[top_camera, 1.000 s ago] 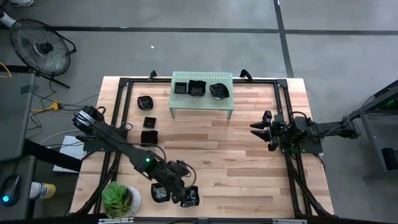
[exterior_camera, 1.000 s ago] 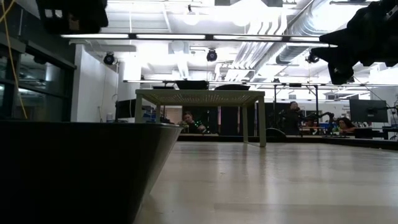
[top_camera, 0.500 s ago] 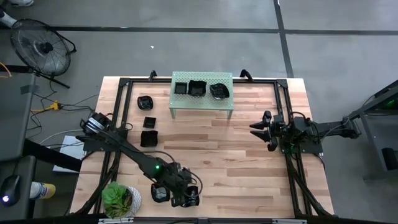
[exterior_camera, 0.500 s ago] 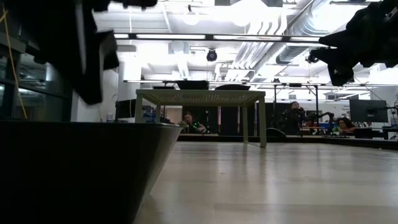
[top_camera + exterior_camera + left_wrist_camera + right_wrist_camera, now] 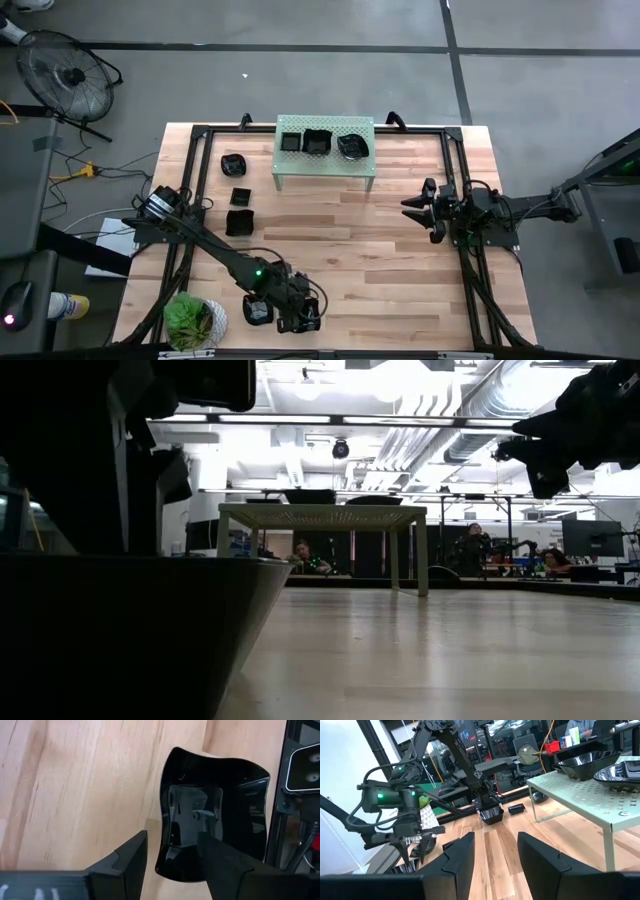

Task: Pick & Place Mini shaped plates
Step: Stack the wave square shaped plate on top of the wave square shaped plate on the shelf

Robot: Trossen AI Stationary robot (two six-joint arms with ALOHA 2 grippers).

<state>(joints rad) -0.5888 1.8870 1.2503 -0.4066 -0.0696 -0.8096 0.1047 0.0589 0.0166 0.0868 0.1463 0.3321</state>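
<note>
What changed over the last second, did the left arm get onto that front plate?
The left gripper turned at the front edge and came down over the wavy-edged black plate, fingers open astride its rim, not yet closed. The right gripper, the shelf and its three plates stayed put.

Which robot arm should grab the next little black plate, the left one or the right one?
Probably the left. Its tool hangs open right over a wavy black plate at the table's front edge, fingers straddling the plate's rim. The right tool waits far off by the table's right side.
</note>
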